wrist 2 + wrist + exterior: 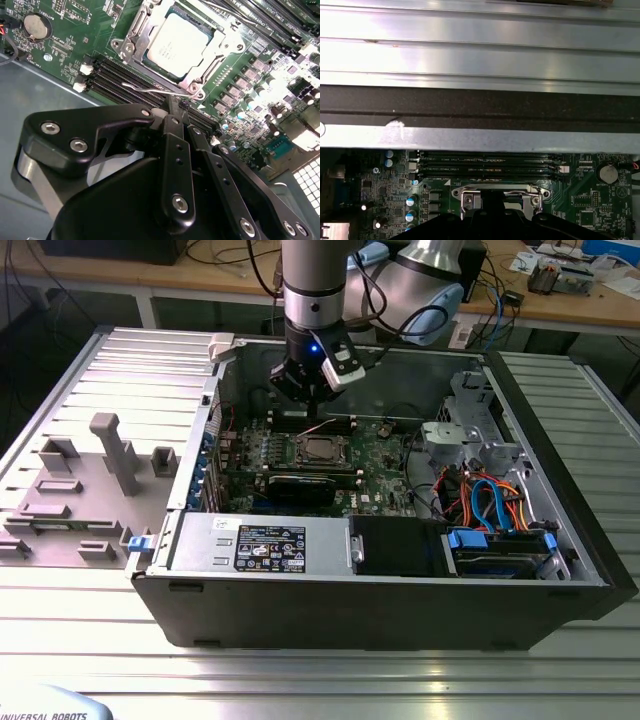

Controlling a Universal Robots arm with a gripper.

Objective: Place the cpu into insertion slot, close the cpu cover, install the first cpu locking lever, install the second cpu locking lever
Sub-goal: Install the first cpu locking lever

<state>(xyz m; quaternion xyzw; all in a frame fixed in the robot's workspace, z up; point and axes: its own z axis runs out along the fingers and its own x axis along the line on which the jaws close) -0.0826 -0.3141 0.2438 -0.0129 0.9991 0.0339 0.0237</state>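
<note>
Both fingers (175,142) of the hand (176,106) meet at the locking lever (155,90).

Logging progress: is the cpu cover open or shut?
Shut. In the second wrist view the cpu cover lies flat around the seated cpu, framing its metal top.

Open dark PC case (400,610) on ribbed alu table (300,680). Green mobo (385,465) inside, black GPU (300,487) across its near side. Silver PSU (260,540) w/ label at near wall. Orange & blue cables (490,500) toward the exterior view's right. Grey fixture blocks (115,450) at the exterior view's left, outside case. Second wrist view: coin cell (36,26) & black RAM slots (125,82) on board.
</note>
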